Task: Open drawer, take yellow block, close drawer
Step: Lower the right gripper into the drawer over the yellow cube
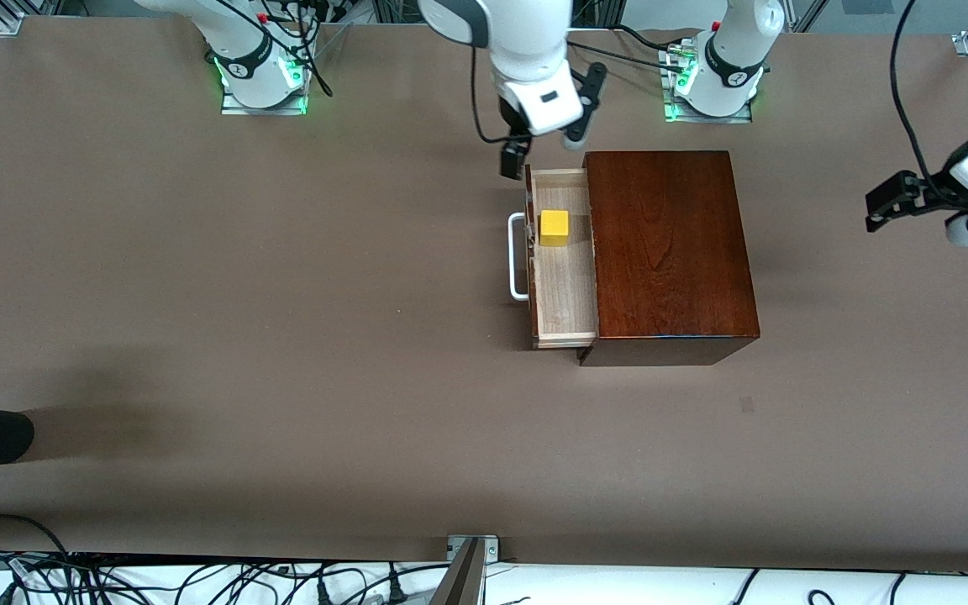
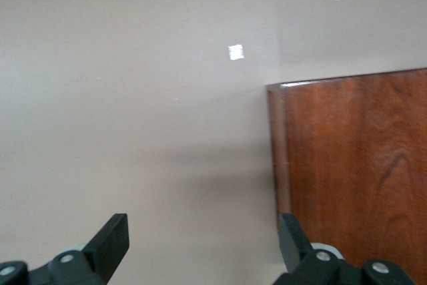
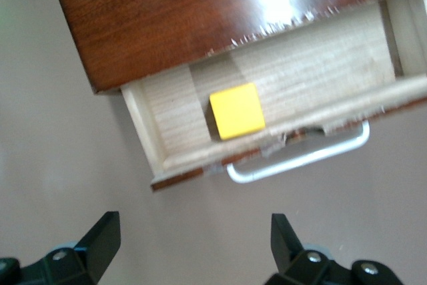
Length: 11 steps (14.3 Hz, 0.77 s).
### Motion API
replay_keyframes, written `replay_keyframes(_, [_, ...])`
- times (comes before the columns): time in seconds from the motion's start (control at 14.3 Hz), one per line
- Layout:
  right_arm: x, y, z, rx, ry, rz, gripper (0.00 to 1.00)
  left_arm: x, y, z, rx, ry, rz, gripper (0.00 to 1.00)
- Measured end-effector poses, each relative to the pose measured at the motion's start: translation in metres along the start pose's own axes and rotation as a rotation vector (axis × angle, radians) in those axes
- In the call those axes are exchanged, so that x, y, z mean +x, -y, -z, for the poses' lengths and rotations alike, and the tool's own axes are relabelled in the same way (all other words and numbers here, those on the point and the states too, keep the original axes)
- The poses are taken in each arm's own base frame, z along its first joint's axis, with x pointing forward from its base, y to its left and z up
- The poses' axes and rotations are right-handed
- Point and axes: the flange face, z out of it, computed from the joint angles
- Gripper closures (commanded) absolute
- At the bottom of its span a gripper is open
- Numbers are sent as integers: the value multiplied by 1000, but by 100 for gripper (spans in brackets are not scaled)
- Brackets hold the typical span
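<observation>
The drawer (image 1: 564, 256) stands pulled out of the dark wooden box (image 1: 669, 252), so the yellow block (image 1: 554, 228) lies exposed on its pale floor, toward the end nearer the robots' bases; the white handle (image 1: 518, 256) faces the right arm's end of the worktop (image 1: 240, 336); the right claw (image 1: 544, 144), released and wide, hangs over the drawer's base-side end, likely lining up for the block; the left claw (image 1: 891, 202), also released, moves over the open worktop at its own end; the drawer's inner stretch stays hidden inside the box.
</observation>
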Motion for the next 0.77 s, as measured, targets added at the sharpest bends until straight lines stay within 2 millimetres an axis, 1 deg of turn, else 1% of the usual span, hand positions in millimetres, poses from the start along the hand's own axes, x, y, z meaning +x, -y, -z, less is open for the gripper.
replay_keyframes(0.14, [18,17,-23,-45,4,66,0,-12,-11,-5,-26,-13,39,0])
replay_keyframes(0.28, [29,24,-43,-76,-1,112,0,-17,-11,-7,-30,-12,74,0])
replay_keyframes(0.42, [34,19,-53,-89,-8,150,0,-18,-9,-9,-30,-6,82,0])
replay_keyframes(0.49, [36,15,-53,-99,-9,170,0,-18,-9,-10,-30,-4,83,0])
replay_keyframes(0.63, [39,8,-56,-122,-8,225,0,-19,-11,-11,-30,-1,81,0])
replay_keyframes(0.77, [42,4,-65,-130,-9,271,0,-18,-16,-9,-30,-3,76,0])
